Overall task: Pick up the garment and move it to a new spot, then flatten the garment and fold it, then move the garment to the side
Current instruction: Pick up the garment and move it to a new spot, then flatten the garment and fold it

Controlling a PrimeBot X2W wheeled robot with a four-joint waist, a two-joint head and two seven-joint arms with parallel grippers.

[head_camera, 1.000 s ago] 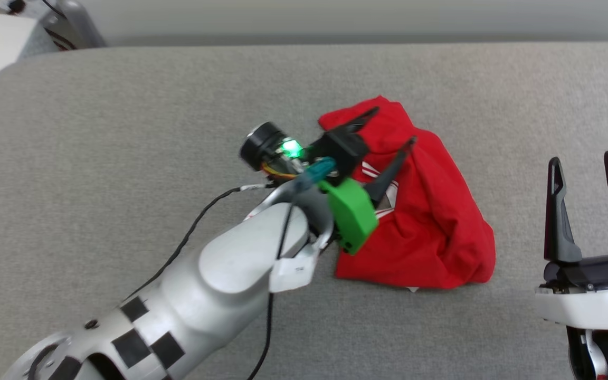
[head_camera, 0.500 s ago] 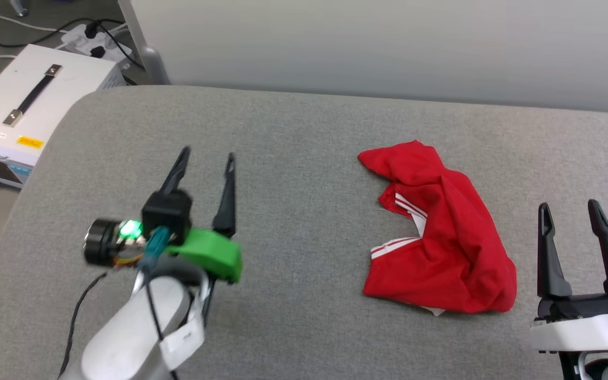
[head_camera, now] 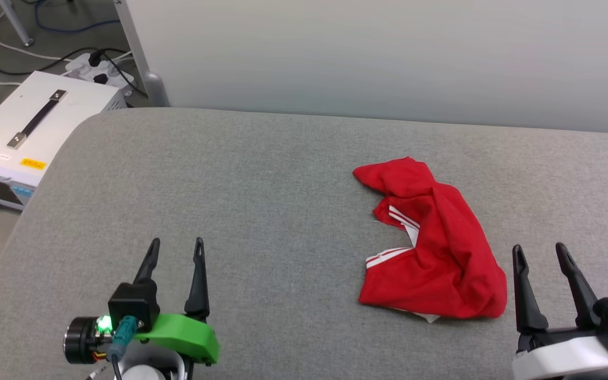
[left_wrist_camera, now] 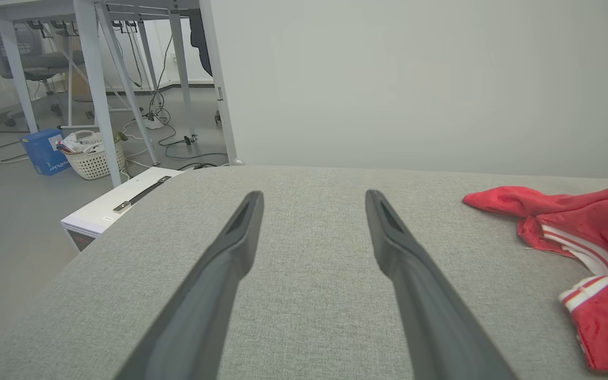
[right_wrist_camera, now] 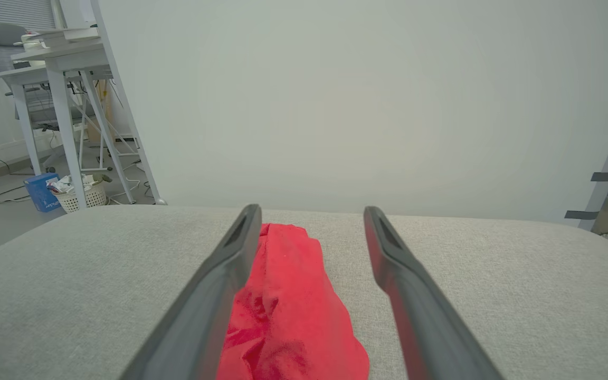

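A white box (head_camera: 45,119) sits on the floor off the table's left edge. It has a black strap handle on its lid and a yellow sticker (head_camera: 32,163) on its near side, with print too small for me to read. Behind it a white power strip (head_camera: 95,68) lies on the floor among dark cables. My left wrist view looks further left to white desk legs (left_wrist_camera: 95,79), a blue box (left_wrist_camera: 44,152) whose markings I cannot make out, and a white basket (left_wrist_camera: 94,158) beside it.

My left tool (head_camera: 176,245) is at the lower left of the head view, over bare table (head_camera: 262,174). Its two dark fingers are spread with nothing between them, and a green bracket (head_camera: 185,338) sits behind them. The table is covered in grey woven fabric and has a rounded left corner. A plain pale wall panel (head_camera: 378,53) stands along its far edge.

Right of centre the garment (head_camera: 436,253) lies crumpled in a heap on the table, red with white-and-red striped trim showing in a fold on its left side. It is well apart from my left tool and just left of my right tool (head_camera: 539,248). The right tool is spread too and holds nothing. In my right wrist view the red cloth lies ahead on the table, between the fingers and partly behind the left one.
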